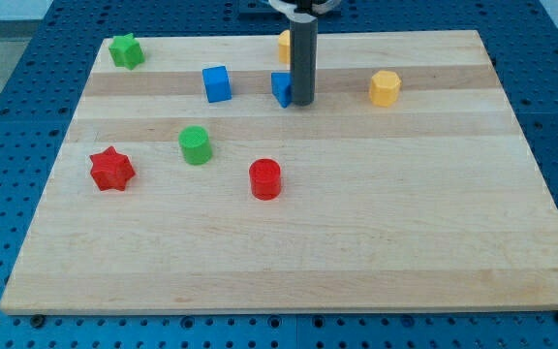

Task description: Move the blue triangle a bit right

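On the pale wooden worktop (289, 262), nearest the view's bottom stand a red cylinder block (265, 179), a red star block (111, 169) and a green cylinder block (195, 144). Farther back sit a blue cube (217, 83), a yellow hexagonal block (385, 87) and the small blue triangle block (281, 88), with my tip (301, 102) touching its right side and partly hiding it. At the view's top are a green star block (125, 50) and a yellow block (285, 44) half hidden behind the dark rod, which carries no fingers.

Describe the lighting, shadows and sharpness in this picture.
Camera view: even, soft light on the pale wooden board; only small shadows beneath the red cylinder block and the green cylinder block; no strong glare; blocks sharp; my tip partly hides the blue triangle block.
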Action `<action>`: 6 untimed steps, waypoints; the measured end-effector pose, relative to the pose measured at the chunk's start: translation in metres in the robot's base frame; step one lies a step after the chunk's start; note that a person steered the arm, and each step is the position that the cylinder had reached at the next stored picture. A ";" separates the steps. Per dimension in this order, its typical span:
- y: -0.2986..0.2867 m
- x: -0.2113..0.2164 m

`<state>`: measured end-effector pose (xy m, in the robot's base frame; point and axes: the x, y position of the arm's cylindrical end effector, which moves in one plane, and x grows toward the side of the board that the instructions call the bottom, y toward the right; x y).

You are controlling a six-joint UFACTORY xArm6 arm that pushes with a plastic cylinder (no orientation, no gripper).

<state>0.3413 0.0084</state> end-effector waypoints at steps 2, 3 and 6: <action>-0.065 0.012; -0.098 0.020; 0.028 -0.017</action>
